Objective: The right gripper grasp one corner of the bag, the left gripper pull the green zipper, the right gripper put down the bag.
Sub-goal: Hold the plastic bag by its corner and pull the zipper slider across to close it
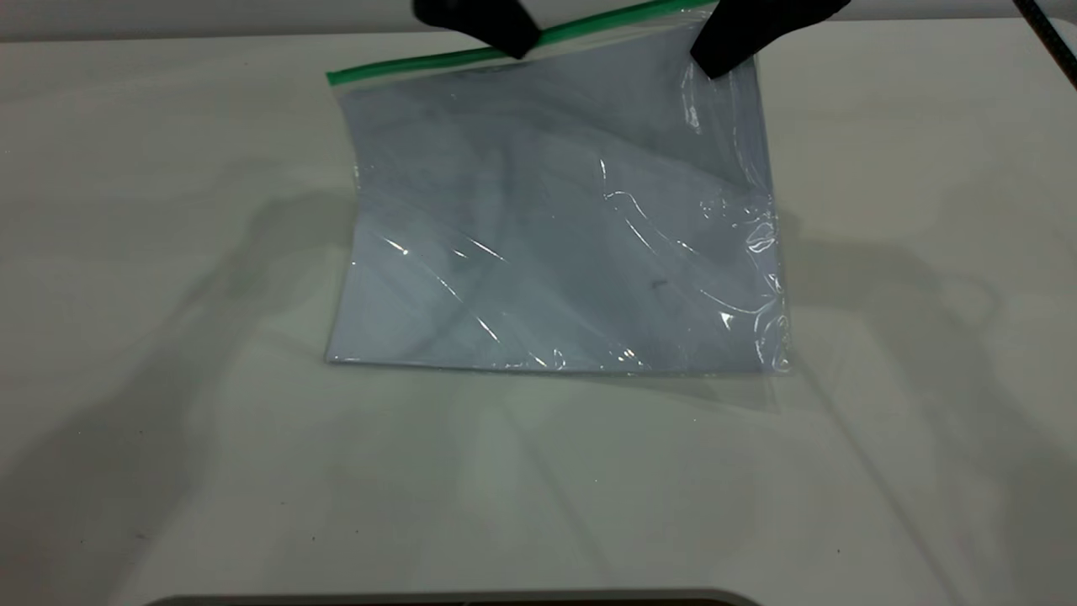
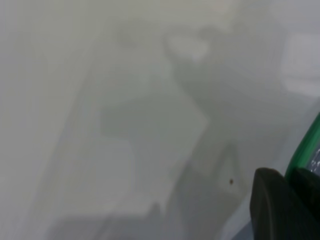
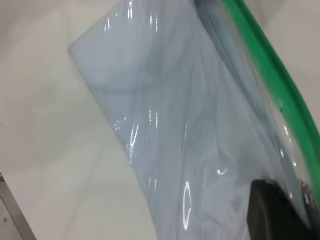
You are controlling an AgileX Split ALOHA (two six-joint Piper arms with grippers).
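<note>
Bag [image 1: 555,227]: clear, bluish, glossy plastic, lifted at its top edge, bottom edge resting on the pale table [image 1: 168,337]. Sheet hangs slanted, wrinkled and shiny along the side below the right claw.

Green zipper [image 1: 437,61]: thin bright strip along the raised top edge, sloping upward toward the right arm's side. Slider tab not made out.

Right gripper [image 1: 722,57]: black claw at the top of the exterior view, clenched on the corner of the bag [image 1: 715,25], where the strip meets the crinkled side edge. Its wrist view shows a black fingertip [image 3: 272,212] against the plastic, just beside the green strip.

Left gripper [image 1: 515,42]: black tip on the zipper partway along the strip. Wrist view shows black fingers [image 2: 277,205] at the green band, apparently pinching it.

Surroundings: soft arm shadows on the table; a dark cable [image 1: 1052,42] at the far right corner; a dark rounded edge [image 1: 446,599] along the near border. Nothing on the table near the bag.
</note>
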